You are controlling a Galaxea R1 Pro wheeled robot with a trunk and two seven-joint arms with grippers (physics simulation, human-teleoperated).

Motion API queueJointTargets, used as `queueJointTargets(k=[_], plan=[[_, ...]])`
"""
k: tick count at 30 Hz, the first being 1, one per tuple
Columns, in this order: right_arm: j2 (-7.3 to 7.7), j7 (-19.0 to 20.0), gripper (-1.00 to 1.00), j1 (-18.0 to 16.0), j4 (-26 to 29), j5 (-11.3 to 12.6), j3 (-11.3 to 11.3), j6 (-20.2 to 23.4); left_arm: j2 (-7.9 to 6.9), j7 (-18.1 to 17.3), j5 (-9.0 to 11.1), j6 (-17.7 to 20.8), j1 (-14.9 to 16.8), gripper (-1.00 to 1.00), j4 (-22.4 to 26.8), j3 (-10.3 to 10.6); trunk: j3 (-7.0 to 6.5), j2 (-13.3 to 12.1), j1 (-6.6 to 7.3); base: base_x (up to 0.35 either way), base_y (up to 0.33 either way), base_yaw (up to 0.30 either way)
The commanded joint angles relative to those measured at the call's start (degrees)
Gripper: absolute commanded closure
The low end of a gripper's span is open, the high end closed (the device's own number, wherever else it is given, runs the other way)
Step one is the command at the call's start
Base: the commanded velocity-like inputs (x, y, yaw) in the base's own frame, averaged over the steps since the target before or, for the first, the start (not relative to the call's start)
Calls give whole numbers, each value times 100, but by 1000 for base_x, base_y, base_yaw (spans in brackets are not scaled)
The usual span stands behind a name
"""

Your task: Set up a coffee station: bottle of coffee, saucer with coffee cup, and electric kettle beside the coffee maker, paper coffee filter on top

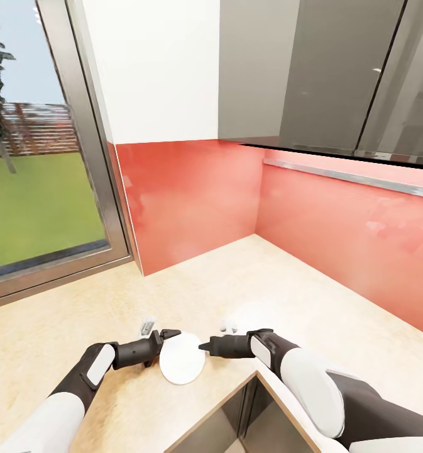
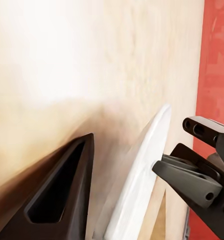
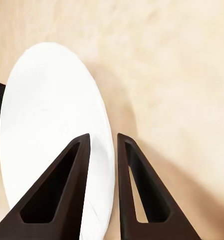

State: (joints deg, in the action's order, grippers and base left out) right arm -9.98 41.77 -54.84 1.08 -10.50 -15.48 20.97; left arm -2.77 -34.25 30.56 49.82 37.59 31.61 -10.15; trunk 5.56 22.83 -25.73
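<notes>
1. Right hand (image 1: 203, 346) first: its two fingers (image 3: 57, 192) are nipped onto the rim of the saucer (image 1: 182, 358), one on each face of the plate, a tight pinch on the edge.
2. Left hand (image 1: 171, 334) sits at the opposite rim. From the left wrist one finger (image 2: 62, 195) lies just beside the disc, but I cannot tell whether that hand is clamped or merely alongside.
3. The saucer hangs between the two hands, tilted on edge over the front of the tabletop (image 1: 249, 277), close to its inner corner.
4. Doing this step well, I'd judge: an edge pinch on a thin plate can slip or pivot, so level it slowly and carry it low. If it's being passed across, let only one hand release once the other is sure.
5. Set it flat, leaving room for the cup on top.
6. Beyond the hands: bare tabletop, then the red backsplash (image 1: 337, 214), cabinets (image 1: 337, 69) above.
7. Count: two hands, one saucer. The small pale bits just past each hand are too small to name.
</notes>
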Motion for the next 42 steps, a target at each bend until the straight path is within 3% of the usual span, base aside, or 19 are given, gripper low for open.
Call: queueJointTargets(k=[1,7,11,17,24,30,36,42], plan=[[-1,7,100,0,7,-66,28,56,4,-12,-130,-17,2,-100,-339,-11,15,8,-5,0,0,0],[-1,8,100,0,26,-66,36,56,-40,-12,-130,-17,2,-100,-331,12,15,8,-5,0,0,0],[-1,7,100,0,41,-66,37,54,-102,-10,-141,-13,2,-100,34,24,15,8,-5,0,0,0],[-1,7,100,0,243,-58,21,49,-370,-11,-138,-16,2,-100,299,22,15,8,-5,0,0,0],[-1,7,100,0,1125,-42,19,54,-735,-20,-124,-17,2,-100,338,11,15,8,-5,0,0,0],[-1,105,100,0,2083,-20,19,69,-758,-200,-128,-10,-23,-100,839,84,15,8,-5,0,0,0],[-1,162,100,0,2367,-21,11,71,-705,-715,-174,-105,-327,-100,963,102,15,8,-5,0,0,0],[-1,165,100,0,2894,-16,18,66,-694,-838,-206,-127,-388,-100,1026,170,15,8,-5,-30,-3,0]])
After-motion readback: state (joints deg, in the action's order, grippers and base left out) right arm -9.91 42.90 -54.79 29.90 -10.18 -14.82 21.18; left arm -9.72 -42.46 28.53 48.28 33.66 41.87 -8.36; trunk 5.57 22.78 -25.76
